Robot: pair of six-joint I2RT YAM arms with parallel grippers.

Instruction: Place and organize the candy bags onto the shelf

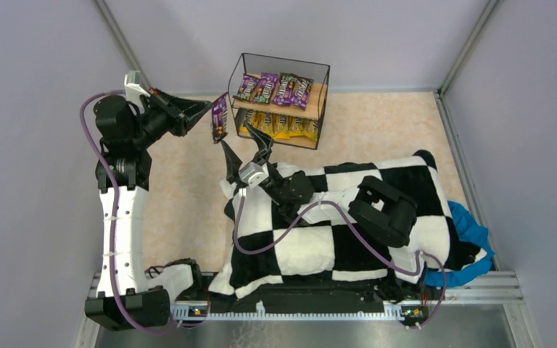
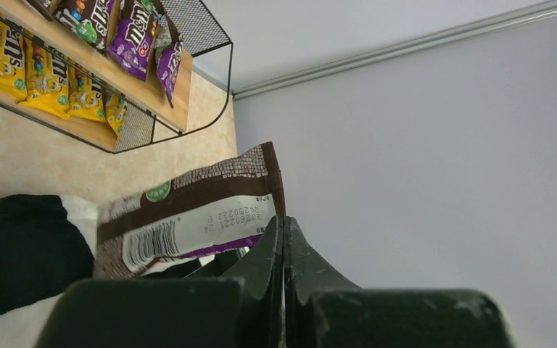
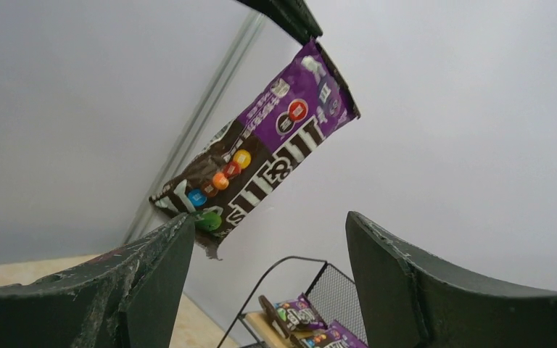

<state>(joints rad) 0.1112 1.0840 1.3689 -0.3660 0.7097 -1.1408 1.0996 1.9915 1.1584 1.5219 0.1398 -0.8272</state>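
A black-and-white checkered cushion (image 1: 406,170) lies on the beige tabletop (image 1: 377,123), with a blue cloth (image 1: 471,228) touching its right edge.

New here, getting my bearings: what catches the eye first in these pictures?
A purple candy bag hangs in mid-air left of the shelf, pinched by the shut left gripper, with the open right gripper just below it. The shelf holds purple bags above, yellow bags below. A big black-and-white checkered cushion covers the near right of the table.

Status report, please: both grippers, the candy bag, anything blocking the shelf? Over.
Left gripper shut on purple candy bag, in air beside shelf. Right gripper open, empty, below the bag. Top board crowded with other bags.
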